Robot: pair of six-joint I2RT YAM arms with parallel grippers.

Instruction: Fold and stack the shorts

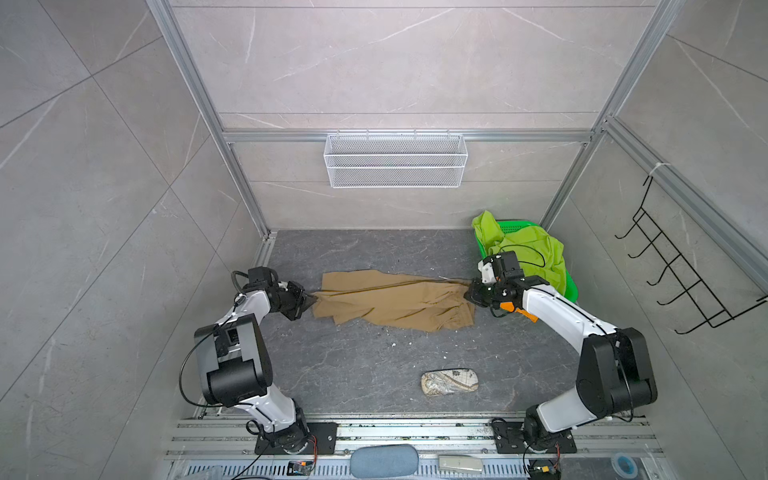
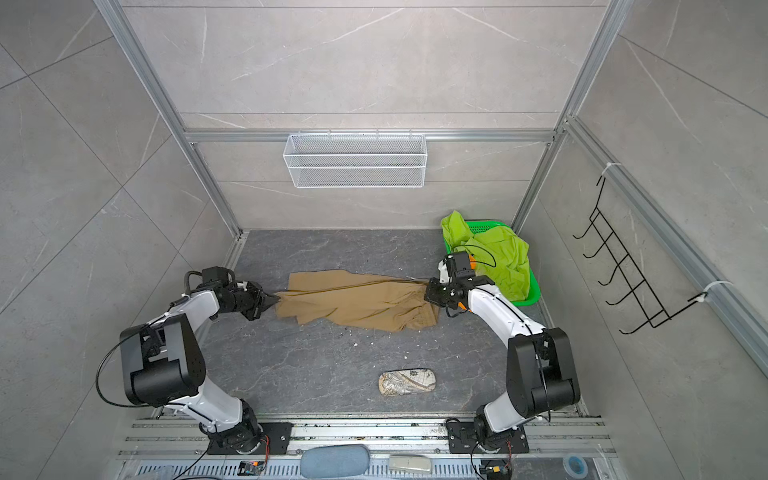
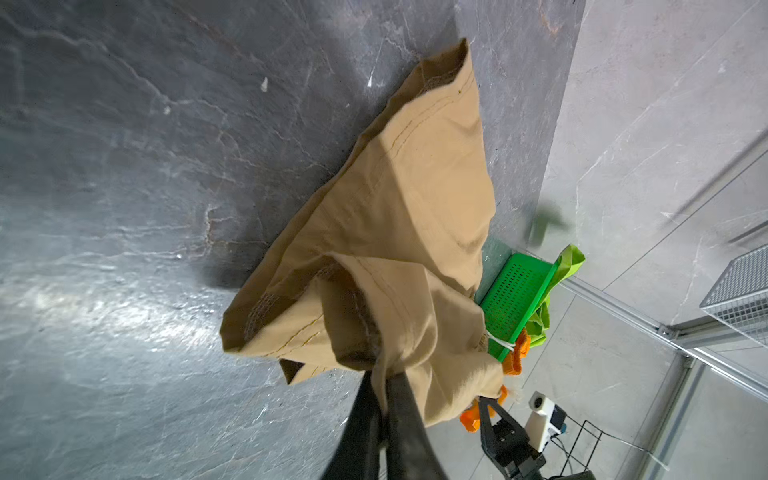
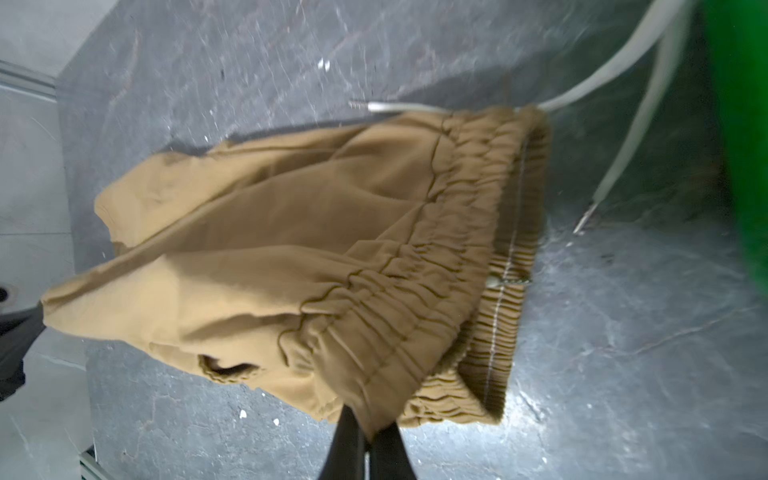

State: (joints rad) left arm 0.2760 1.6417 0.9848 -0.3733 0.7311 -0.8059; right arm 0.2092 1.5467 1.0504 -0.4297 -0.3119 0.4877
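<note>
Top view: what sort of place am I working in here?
Probably a mock bathroom or laundry nook built as a test cell: stone-look tile walls, a wire basket hung on an aluminium frame, and a hook rack on the side wall.

Hidden: orange shorts [image 3: 519, 353] mostly under lime shorts [image 1: 488, 230] in green basket [image 3: 515, 291], only a sliver shows. Basket in R wrist view = blur, cut by frame edge. Tips of left gripper [image 3: 384, 382] & right gripper [image 4: 368, 428] sunk in tan shorts [image 4: 291, 257]; finger bases cut off. Too small to ID: white specks [image 1: 392, 344].
</note>
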